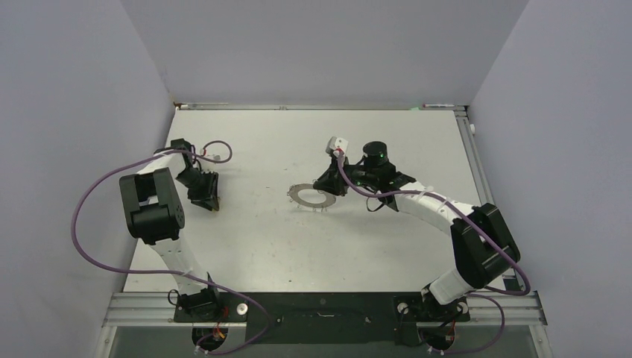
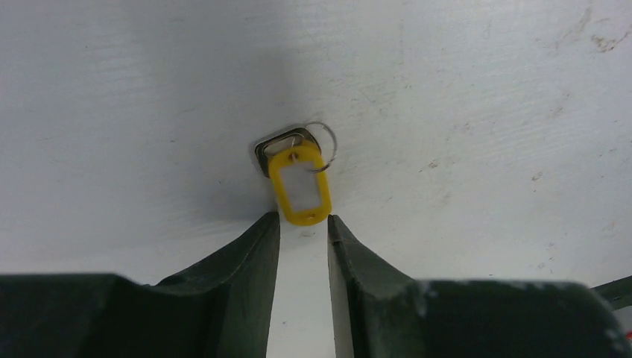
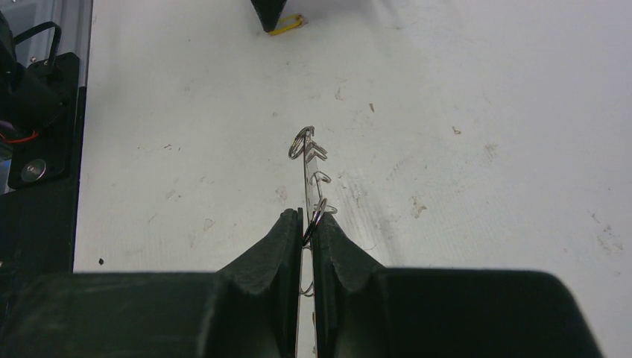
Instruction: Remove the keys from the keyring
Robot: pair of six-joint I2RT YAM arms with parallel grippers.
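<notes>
The keyring [image 1: 311,195] is a flat grey ring with thin wire loops along its edge, held up above the table's middle. My right gripper [image 1: 329,186] is shut on its right rim. In the right wrist view the keyring [image 3: 308,168] shows edge-on, running out from between my closed fingers [image 3: 287,231]. A key with a yellow tag [image 2: 300,186] and one wire loop lies on the table, apart from the keyring. My left gripper [image 2: 303,221] is open, its tips either side of the tag's near end. The tag shows small in the top view [image 1: 213,209] and the right wrist view [image 3: 287,24].
The white table [image 1: 373,246] has walls on the left, back and right. A black rail [image 1: 320,306] with the arm bases runs along the near edge. Purple cables [image 1: 89,224] loop off the left arm.
</notes>
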